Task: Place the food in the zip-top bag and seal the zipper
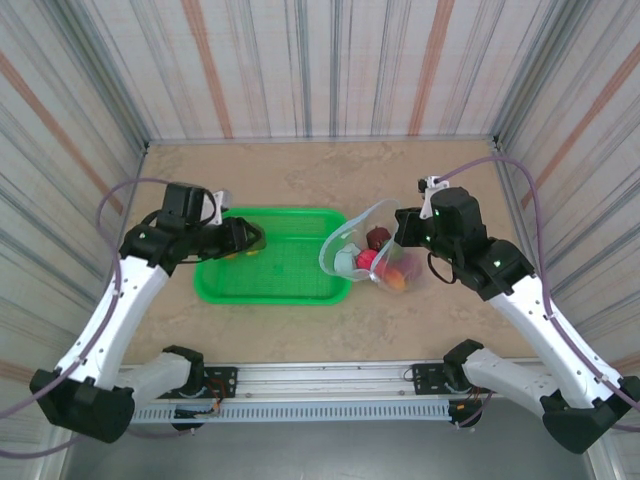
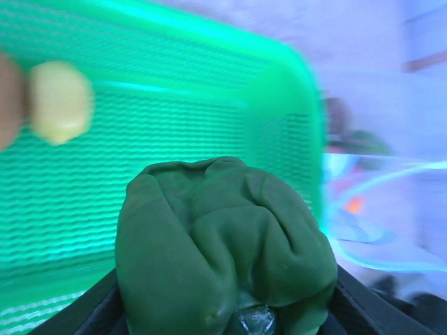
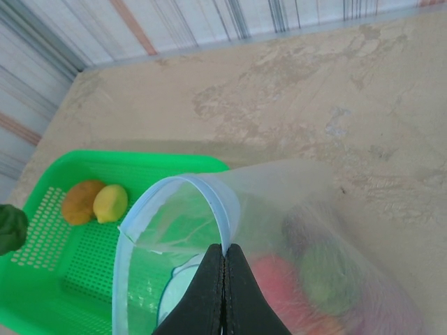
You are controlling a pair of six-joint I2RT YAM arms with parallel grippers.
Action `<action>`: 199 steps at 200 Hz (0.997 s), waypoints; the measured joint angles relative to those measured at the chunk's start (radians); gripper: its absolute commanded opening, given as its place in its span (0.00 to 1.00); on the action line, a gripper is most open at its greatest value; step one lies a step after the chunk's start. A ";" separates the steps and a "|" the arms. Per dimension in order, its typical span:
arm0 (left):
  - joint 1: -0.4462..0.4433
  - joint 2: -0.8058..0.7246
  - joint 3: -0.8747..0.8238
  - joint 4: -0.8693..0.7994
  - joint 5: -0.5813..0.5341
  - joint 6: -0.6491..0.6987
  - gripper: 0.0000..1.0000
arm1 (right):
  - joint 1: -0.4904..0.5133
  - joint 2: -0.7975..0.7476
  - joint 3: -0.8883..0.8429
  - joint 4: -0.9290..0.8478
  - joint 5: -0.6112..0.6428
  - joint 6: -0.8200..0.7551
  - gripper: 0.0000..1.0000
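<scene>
L pincer [image 1: 243, 240] grips a dark green veg [image 2: 223, 244] over the green basket [image 1: 270, 298]. R pincer [image 3: 225, 269] is clamped on the zipper [image 3: 209, 188], holding the zip-top bag [image 1: 350, 240] mouth open just beside it, several foods [image 1: 378, 262] inside. Veg should clear the basket's right wall, then drop low into the mouth w/o nudging the rim; open worktop [image 1: 400, 180] beyond gives room.

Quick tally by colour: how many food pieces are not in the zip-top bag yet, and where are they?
Orange-brown food piece: 1, in the green basket
Yellow food piece: 1, in the basket beside it
Dark green food piece: 1, between the left fingers
Total: 3
</scene>
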 measured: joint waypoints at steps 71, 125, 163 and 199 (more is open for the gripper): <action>-0.376 0.078 0.180 0.210 0.144 -0.053 0.43 | 0.000 0.037 0.029 -0.016 -0.014 0.001 0.00; -0.446 0.207 0.170 0.291 0.116 -0.042 0.40 | 0.000 0.051 0.031 -0.015 -0.034 0.023 0.00; -0.454 0.285 0.144 0.365 0.085 -0.043 0.40 | 0.003 0.063 0.034 -0.013 -0.050 0.028 0.00; -0.496 0.404 0.145 0.442 0.052 -0.051 0.39 | 0.010 0.077 0.034 -0.012 -0.050 0.038 0.00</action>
